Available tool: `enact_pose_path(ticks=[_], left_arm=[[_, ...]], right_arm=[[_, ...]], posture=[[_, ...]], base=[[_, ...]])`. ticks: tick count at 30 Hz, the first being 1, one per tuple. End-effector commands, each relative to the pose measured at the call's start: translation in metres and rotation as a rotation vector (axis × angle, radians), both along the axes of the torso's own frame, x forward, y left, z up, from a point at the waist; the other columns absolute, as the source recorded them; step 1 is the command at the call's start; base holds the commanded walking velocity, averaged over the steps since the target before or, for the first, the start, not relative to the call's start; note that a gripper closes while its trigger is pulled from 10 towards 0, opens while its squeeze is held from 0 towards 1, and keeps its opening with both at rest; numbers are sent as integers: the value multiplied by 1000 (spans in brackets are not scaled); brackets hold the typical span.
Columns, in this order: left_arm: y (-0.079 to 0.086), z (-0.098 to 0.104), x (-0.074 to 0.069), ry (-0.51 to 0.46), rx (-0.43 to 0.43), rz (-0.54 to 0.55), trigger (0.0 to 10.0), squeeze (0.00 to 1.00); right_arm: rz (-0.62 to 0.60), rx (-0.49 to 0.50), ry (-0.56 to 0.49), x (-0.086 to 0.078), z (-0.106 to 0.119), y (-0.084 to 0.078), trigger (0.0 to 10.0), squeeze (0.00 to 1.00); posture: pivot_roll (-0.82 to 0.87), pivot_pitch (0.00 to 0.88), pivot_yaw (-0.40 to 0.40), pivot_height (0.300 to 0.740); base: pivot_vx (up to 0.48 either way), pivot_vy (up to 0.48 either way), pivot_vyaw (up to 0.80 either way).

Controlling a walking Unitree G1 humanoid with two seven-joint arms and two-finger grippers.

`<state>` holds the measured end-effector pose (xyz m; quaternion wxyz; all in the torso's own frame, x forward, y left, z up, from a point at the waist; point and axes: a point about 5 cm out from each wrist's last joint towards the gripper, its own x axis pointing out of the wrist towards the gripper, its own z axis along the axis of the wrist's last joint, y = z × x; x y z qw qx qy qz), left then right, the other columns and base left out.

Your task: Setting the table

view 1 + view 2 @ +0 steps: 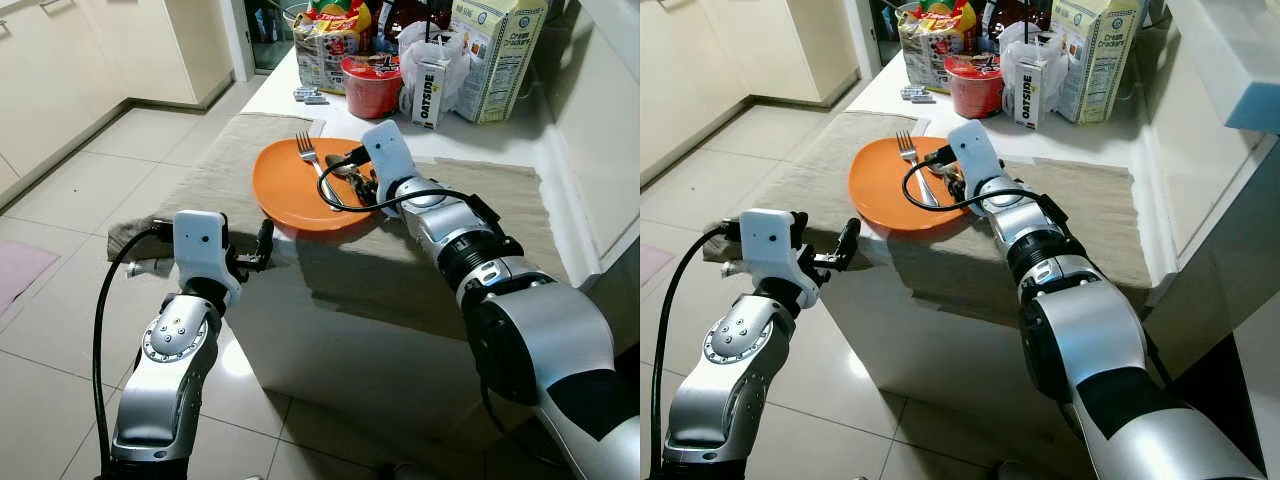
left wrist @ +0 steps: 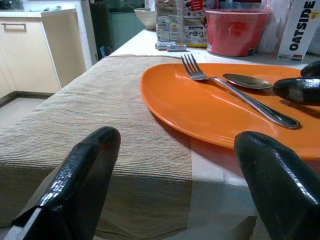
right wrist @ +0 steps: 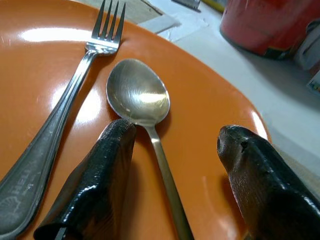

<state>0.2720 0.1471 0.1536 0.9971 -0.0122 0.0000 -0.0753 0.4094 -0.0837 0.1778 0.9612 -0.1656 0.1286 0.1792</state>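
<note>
The robot reaches for the spoon on the orange plate.

The right gripper [image 3: 170, 165] is down over the plate [image 1: 285, 190], its fingers apart with the spoon [image 3: 142, 107] handle between them — nothing is held yet. The fork [image 1: 318, 163] lies just beside the spoon. The left gripper [image 2: 175, 185] waits open by the table edge. The spoon looks thin and slippery — it could slide away, or a finger could bump the fork.
</note>
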Motion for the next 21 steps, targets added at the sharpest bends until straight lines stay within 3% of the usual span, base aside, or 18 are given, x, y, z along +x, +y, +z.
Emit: enact_pose_path(ticks=[1,15,16,21], left_arm=[[2,1,2,4,10,-1,10000,0],[1,1,2,6,12,-7,10000,0],[1,1,2,6,12,-8,10000,0],[1,1,2,7,14,-8,10000,0]], right_arm=[[-4,11,45,-3,-10,-1,10000,0],[-13,9,82,-6,-20,-5,10000,0],[-9,15,81,-6,-20,-4,0,0],[0,21,79,-6,-20,-3,0,0]], posture=[[-49,38,79,740],[-52,42,85,740],[-52,43,85,740],[-52,44,86,740]], base=[[0,0,0],[0,0,0],[0,0,0],[0,0,0]])
